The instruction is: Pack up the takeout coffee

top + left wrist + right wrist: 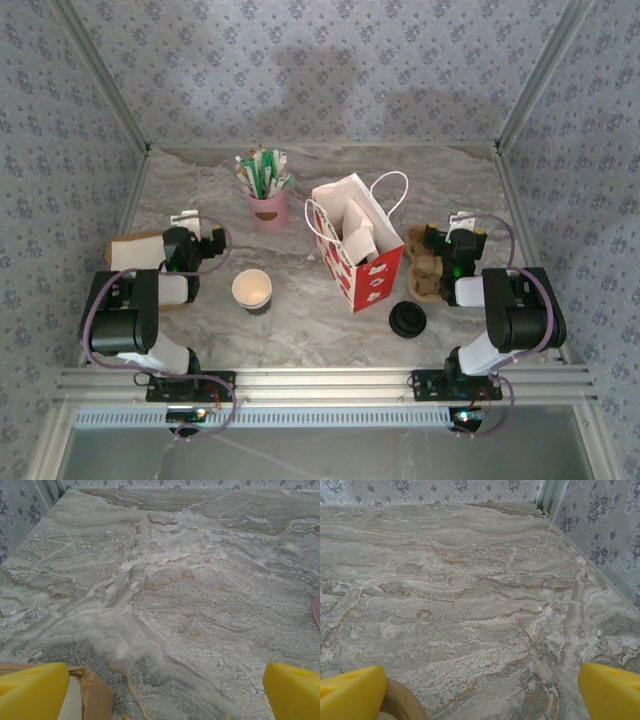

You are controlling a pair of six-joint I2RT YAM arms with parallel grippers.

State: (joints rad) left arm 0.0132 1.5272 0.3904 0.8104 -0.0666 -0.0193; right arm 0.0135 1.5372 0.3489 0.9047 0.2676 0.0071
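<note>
Cup: the small round paper cup, dark outside and cream-white inside (252,290), stands upright to the left of the tall red-and-white paper bag (357,245), apart from it and not yet packed.
Left gripper (162,692): jaws spread wide and empty, farther left of the bag than the cup.
Right gripper (480,692): also wide and empty, just right of the bag.
Risk, cup: an off-centre pinch could dent the thin wall or tip it.
Risk, bag: a cup catching the rim could topple it (it looks light, with something white already inside).
Risk, lid: the black round lid (408,320), right of the bag and nearer the arms, could be knocked.
</note>
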